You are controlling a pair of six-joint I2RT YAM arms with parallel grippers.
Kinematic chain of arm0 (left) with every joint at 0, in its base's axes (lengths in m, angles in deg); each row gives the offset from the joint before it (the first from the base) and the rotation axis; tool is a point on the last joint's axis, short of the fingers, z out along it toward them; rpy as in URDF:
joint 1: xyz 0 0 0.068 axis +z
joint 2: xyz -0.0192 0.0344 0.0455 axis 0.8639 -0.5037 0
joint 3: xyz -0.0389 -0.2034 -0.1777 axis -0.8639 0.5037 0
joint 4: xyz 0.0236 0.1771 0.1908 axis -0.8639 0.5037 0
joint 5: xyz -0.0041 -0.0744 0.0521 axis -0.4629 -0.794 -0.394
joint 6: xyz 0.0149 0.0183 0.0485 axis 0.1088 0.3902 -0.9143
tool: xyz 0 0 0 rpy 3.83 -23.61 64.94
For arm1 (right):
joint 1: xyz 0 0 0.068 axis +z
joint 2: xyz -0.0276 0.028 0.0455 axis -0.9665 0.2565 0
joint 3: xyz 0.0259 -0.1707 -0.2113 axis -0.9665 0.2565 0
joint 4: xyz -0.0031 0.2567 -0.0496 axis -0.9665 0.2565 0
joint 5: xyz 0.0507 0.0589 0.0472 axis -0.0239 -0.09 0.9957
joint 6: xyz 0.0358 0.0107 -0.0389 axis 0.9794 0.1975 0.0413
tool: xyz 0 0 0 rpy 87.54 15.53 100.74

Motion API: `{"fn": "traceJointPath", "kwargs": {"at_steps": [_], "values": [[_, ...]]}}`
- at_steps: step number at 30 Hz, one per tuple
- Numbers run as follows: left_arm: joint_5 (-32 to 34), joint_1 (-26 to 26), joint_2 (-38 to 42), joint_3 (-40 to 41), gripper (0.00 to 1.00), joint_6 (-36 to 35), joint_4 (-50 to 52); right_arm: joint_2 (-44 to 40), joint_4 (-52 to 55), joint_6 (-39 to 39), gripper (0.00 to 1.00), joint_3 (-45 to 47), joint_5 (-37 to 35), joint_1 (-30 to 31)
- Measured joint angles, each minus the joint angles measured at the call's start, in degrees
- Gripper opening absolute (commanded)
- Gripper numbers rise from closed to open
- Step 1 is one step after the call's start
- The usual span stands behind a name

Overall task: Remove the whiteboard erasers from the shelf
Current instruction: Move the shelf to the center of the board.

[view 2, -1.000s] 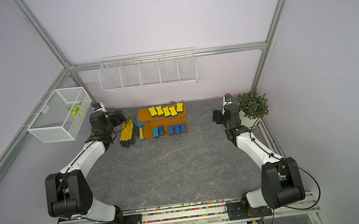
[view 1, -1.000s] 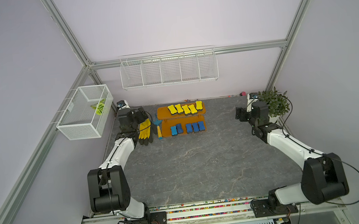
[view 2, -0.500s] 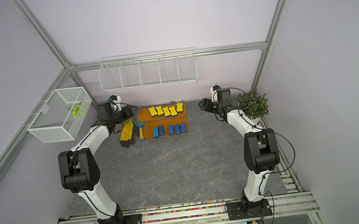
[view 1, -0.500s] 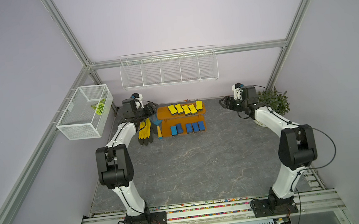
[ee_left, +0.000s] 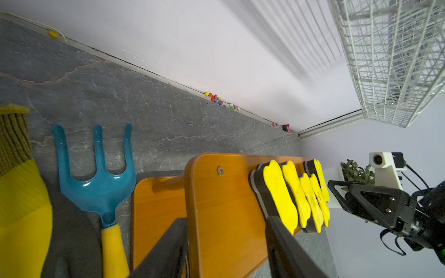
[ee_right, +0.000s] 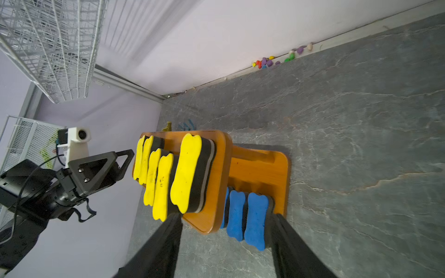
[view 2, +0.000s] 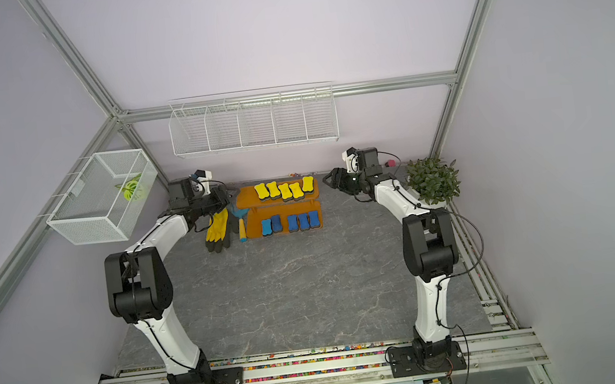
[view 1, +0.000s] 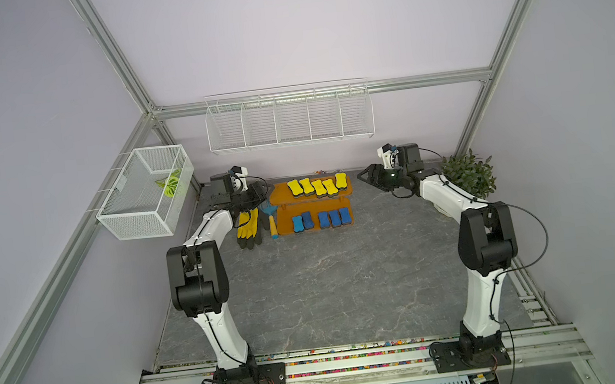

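The orange two-tier shelf [view 1: 313, 208] [view 2: 283, 213] stands at the back of the table. Several yellow whiteboard erasers [view 1: 317, 187] [ee_left: 279, 197] [ee_right: 186, 173] lie on its top board, and several blue ones [view 1: 320, 219] [ee_right: 255, 216] on its lower board. My left gripper [view 1: 262, 194] [ee_left: 225, 219] is level with the shelf's left end, open, one finger above the top board and one below. My right gripper [view 1: 364, 176] [ee_right: 226, 216] hangs off the right end, a short gap away, open and holding nothing.
Yellow rubber gloves [view 1: 249, 226] and a blue hand rake [view 1: 270, 220] lie just left of the shelf, under my left arm. A potted plant [view 1: 468, 176] stands at the back right. White wire baskets [view 1: 288, 119] [view 1: 146, 194] hang on the walls.
Both arms have swung inward from the table's sides toward the shelf's two ends. Both sets of jaws have narrowed. The erasers have not moved.
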Motion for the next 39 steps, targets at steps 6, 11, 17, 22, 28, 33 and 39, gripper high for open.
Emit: {"fn": "traceJointPath", "kwargs": {"at_steps": [6, 11, 17, 22, 28, 33, 39], "values": [[-0.6, 0.0, -2.4, 0.0, 0.47, 0.7, 0.2, 2.4, 0.0, 1.4, 0.59, -0.9, 0.9, 0.1], [-2.0, 0.1, -4.1, -0.1, 0.39, 1.2, -0.3, 3.6, -0.3, 2.9, 0.56, -1.2, 2.3, 0.1], [-3.5, 0.2, -4.5, -0.3, 0.30, 1.7, -0.8, 5.0, -1.6, 4.6, 0.55, -1.6, 3.9, 0.4], [-4.6, 0.4, -4.9, -0.6, 0.22, 3.2, -1.2, 7.0, -2.9, 6.2, 0.52, -2.7, 5.4, 1.1], [-5.7, 0.7, -5.5, -0.8, 0.19, 4.7, -1.9, 8.1, -4.2, 8.1, 0.45, -2.9, 7.0, 1.7], [-6.1, 0.7, -5.8, -0.9, 0.15, 5.2, -2.1, 8.2, -5.8, 9.8, 0.36, -2.9, 8.3, 1.8], [-6.3, 0.8, -5.8, -1.0, 0.11, 5.9, -2.1, 8.6, -7.4, 11.5, 0.26, -2.8, 9.2, 1.7]]}}
